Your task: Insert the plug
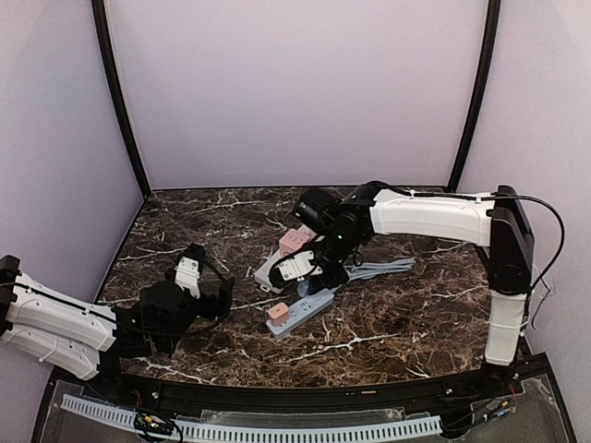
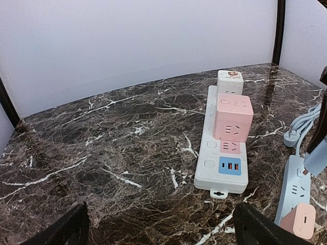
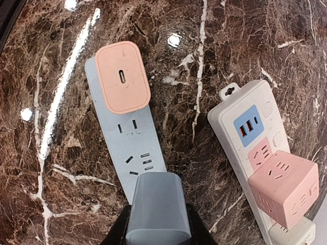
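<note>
My right gripper is shut on a grey-blue plug and holds it over the near end of a pale blue power strip, whose free sockets show just ahead of the plug. A pink charger sits plugged in at the strip's far end. In the top view the strip lies mid-table with the pink charger at its left end. My left gripper is open and empty, low over the table at the left; its fingertips frame the bottom corners of the left wrist view.
A white power strip lies beside the blue one, carrying a pink cube adapter and a white cube. A grey cable trails right. Walls enclose the dark marble table.
</note>
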Robot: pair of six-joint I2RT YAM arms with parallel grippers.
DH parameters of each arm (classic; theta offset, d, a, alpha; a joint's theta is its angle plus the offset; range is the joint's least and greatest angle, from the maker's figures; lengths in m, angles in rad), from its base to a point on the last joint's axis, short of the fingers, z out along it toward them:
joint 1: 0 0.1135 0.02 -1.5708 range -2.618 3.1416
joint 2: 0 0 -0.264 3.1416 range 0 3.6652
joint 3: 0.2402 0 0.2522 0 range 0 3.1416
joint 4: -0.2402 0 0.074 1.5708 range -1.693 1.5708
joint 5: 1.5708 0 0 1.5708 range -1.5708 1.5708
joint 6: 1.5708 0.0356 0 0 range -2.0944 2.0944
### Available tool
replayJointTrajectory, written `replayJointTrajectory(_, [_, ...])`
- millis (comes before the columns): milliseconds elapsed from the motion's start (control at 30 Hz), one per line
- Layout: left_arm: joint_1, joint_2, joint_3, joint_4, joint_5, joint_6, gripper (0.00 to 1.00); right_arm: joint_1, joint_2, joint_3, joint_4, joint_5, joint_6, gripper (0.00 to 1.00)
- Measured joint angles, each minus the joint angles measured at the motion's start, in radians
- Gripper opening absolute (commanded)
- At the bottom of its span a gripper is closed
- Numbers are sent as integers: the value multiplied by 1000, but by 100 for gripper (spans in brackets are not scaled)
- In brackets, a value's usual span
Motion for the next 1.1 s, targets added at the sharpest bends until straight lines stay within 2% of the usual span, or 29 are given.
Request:
replayJointTrajectory(533, [16,-4,-22,33,30,-1,99,-1,109,90,-71,0,-64,0])
replayJointTrajectory(1100, [19,-19,-31,37,32,-1,99,4,133,103,-97,5,-65,0])
